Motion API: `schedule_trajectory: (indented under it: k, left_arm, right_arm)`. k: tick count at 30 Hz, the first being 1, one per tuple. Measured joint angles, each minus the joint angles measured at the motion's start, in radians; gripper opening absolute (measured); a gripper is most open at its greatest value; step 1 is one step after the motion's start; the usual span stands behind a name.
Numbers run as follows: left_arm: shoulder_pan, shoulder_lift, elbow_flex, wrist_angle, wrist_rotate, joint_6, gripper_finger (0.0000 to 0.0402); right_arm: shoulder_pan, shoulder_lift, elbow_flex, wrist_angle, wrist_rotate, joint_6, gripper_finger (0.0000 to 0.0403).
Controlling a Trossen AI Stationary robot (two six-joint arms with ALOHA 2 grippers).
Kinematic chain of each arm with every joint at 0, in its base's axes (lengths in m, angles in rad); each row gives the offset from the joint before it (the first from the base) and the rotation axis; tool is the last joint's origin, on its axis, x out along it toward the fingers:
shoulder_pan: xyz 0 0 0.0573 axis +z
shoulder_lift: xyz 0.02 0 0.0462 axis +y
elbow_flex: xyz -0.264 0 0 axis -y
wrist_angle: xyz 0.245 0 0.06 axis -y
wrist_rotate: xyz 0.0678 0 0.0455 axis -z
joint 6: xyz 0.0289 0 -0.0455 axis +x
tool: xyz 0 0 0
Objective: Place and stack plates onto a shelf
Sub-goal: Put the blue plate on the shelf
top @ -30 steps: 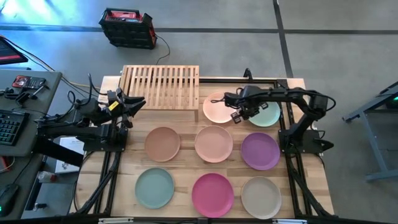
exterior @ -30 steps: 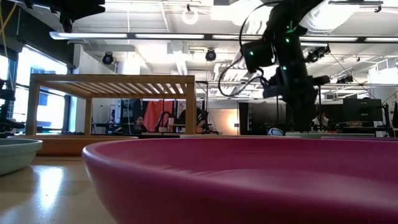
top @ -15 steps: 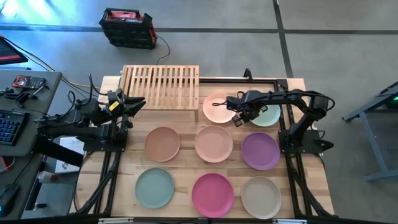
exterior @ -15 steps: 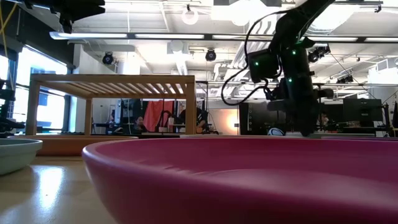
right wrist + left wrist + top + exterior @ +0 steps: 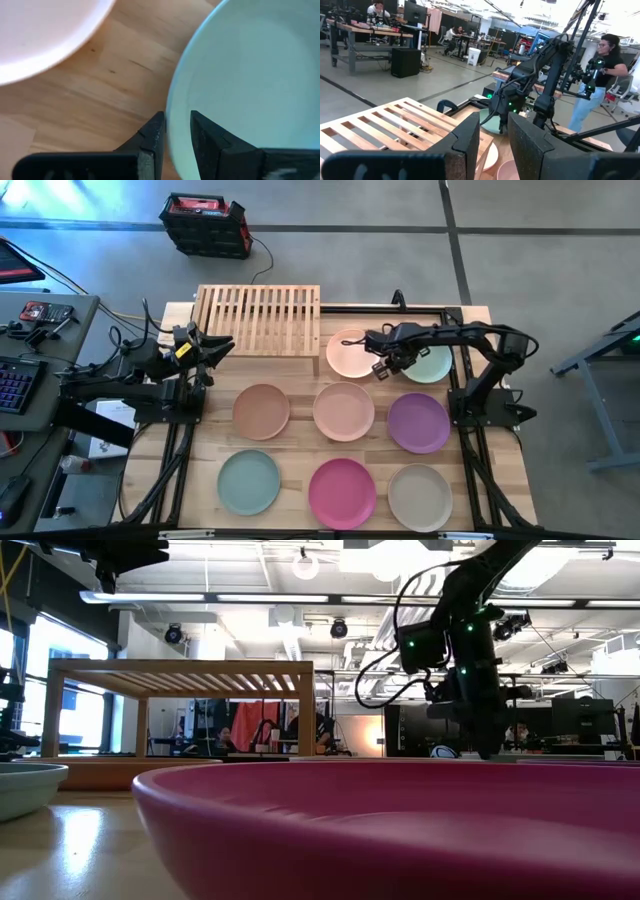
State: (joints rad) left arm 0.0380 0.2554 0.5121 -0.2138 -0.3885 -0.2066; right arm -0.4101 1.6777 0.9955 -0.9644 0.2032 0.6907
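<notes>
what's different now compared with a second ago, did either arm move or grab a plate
The right gripper has come down between the peach plate and the pale green plate; in the right wrist view its jaws now straddle the pale green plate's rim, a narrow gap between them. Nothing looks lifted yet. The left gripper stayed parked beside the shelf, and the other plates have not shifted.

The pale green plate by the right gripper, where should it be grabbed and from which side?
Take the pale green plate by its thin raised rim, on the edge facing the peach plate. The right gripper already straddles that rim from above, one finger inside, one outside. The plate lies flat, so only the rim offers a pinch.
</notes>
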Motion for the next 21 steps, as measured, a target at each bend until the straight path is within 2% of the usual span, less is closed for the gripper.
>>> schedule_trajectory:
  k: [11, 13, 17, 21]
  left_arm:
    - [0.0, 0.0, 0.0, -0.008, 0.0, 0.0, 0.009]
    - [0.0, 0.0, 0.0, -0.008, 0.0, 0.0, 0.009]
    - [0.0, 0.0, 0.0, -0.008, 0.0, 0.0, 0.009]
    - [0.0, 0.0, 0.0, -0.008, 0.0, 0.0, 0.009]
  right_arm:
    - [-0.015, 0.003, -0.05, 0.039, -0.016, 0.024, 0.0068]
    - [-0.015, 0.003, -0.05, 0.039, -0.02, 0.024, 0.0059]
    - [-0.015, 0.003, -0.05, 0.038, -0.044, 0.014, 0.0011]
    - [-0.015, 0.003, -0.05, 0.037, -0.063, 0.008, 0.0011]
